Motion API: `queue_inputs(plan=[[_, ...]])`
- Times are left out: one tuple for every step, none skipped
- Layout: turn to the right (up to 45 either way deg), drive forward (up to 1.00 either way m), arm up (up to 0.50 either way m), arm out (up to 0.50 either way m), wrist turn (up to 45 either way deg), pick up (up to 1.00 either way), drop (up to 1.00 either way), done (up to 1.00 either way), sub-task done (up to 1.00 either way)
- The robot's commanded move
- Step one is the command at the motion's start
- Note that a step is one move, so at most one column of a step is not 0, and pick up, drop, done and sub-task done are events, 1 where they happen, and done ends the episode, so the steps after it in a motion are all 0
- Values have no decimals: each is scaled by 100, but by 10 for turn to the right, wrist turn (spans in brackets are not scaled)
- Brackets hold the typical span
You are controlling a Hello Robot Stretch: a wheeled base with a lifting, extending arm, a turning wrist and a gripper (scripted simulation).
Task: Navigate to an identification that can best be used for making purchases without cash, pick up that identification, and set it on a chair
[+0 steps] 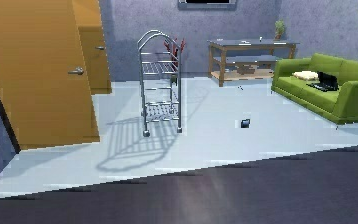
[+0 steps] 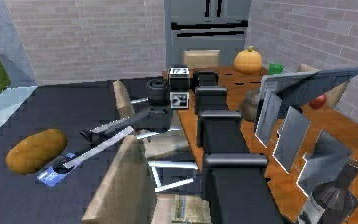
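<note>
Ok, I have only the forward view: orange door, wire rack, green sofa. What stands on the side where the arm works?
Observer: A wooden table, with a pumpkin at its far end.
Operator: Are there chairs at it?
Observer: Yes, pale ones; one chair is at the arm side view's bottom, left of the arm.
Operator: And the gripper?
Observer: The gripper points to that view's left, where a brown loaf lies on dark floor. I cannot tell whether it holds anything.

Small flat bluish thing (image 2: 55, 177) just left of upright tan chair (image 2: 122, 190)
</note>
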Motion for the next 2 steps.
queue_inputs(plan=[[0, 0, 0, 0, 450, 0, 0, 0, 0], [0, 0, 0, 0, 450, 0, 0, 0, 0]])
